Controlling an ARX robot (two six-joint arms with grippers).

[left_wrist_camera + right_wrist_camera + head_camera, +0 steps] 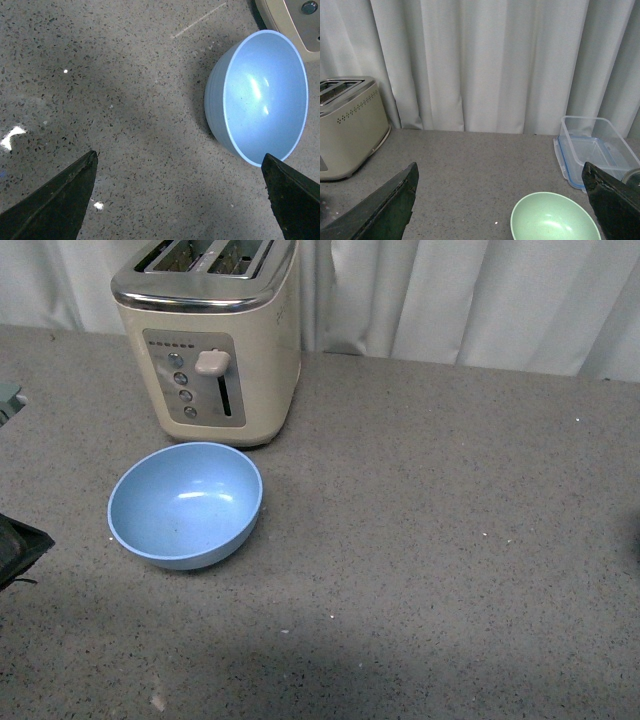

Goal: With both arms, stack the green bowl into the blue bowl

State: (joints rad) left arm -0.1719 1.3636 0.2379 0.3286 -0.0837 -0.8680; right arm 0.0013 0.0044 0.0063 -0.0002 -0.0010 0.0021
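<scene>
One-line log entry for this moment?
blue bowl: empty, in front of toaster | green bowl: empty, near clear container, unstacked | left gripper: open, empty | right gripper: open, empty

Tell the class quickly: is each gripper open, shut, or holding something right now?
Left gripper: open, holding nothing.
Right gripper: open, holding nothing.

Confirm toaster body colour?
The toaster is cream with a chrome top; clearest in front view.

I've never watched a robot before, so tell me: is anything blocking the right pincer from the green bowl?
Nothing visible. Only bare counter lies between the open right pincer and the green bowl; the clear container sits beyond the bowl.
</scene>
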